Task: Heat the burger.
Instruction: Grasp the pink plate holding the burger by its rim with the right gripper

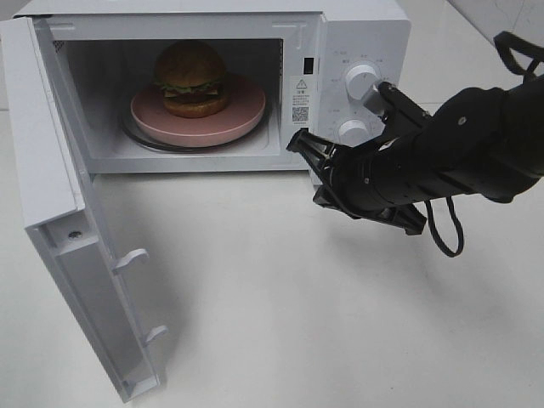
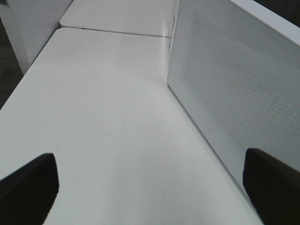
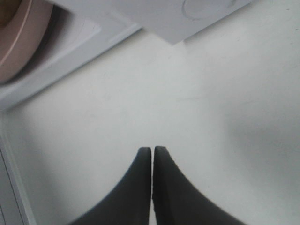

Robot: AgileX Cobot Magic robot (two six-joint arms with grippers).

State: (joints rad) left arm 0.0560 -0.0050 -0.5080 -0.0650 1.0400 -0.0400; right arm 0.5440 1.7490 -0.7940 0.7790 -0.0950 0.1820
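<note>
Burger (image 1: pixel 190 78): sitting on the pink plate (image 1: pixel 149 121) inside the microwave (image 1: pixel 357 30), whose door (image 1: pixel 59 229) is standing open leftward. Right gripper (image 1: pixel 297 141): closed and empty, hovering before the control panel (image 1: pixel 340 98), right of the burger. Left gripper (image 2: pixel 150 186): spread wide and empty, lying just beside the door's outer face, so probably the nearer one for closing it.

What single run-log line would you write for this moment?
burger: on pink plate inside microwave | door: open | right gripper: shut, empty, outside the cavity | left gripper: open, empty
</note>
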